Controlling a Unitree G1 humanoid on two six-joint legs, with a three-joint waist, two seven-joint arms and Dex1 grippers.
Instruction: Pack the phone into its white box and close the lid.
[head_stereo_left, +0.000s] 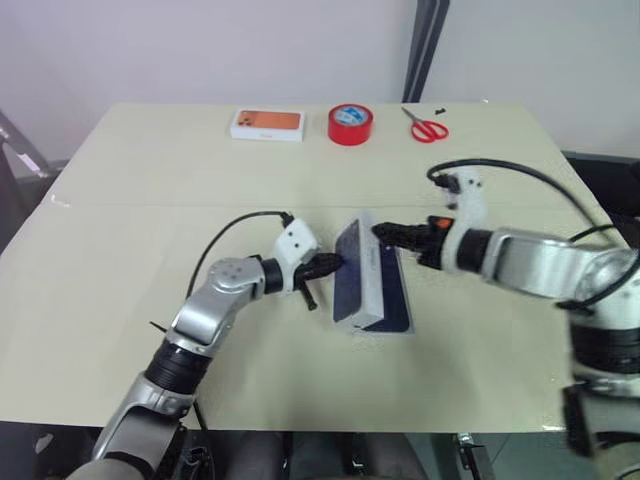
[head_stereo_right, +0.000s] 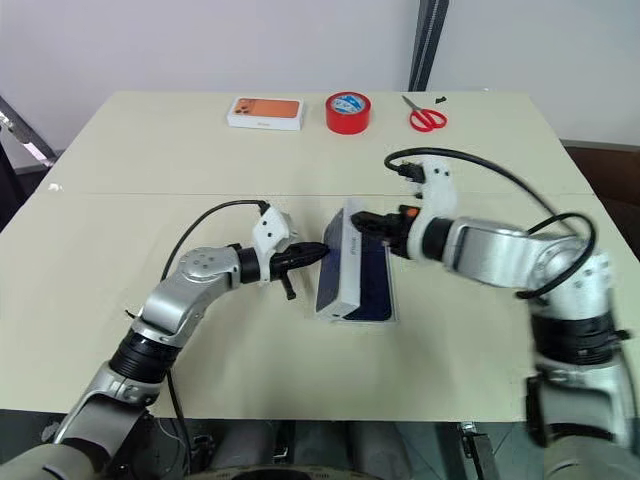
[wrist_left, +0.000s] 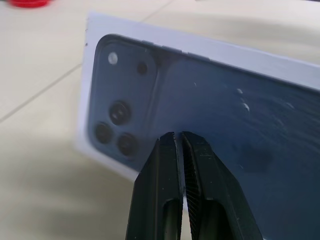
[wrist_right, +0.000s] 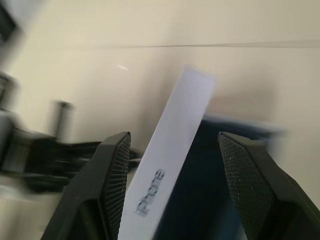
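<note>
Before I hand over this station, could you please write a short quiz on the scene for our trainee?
1. True or false: the left hand is open.
2. Which item lies between the orange-picture box and the scissors at the table's far edge? A) red tape roll B) cup C) pen
3. How does the white lid stand, and what is around its edge?

Key: 1. False, its fingers are shut, at the lid's printed face. 2. A. 3. Tilted up on edge, between the open fingers of the right hand.
</note>
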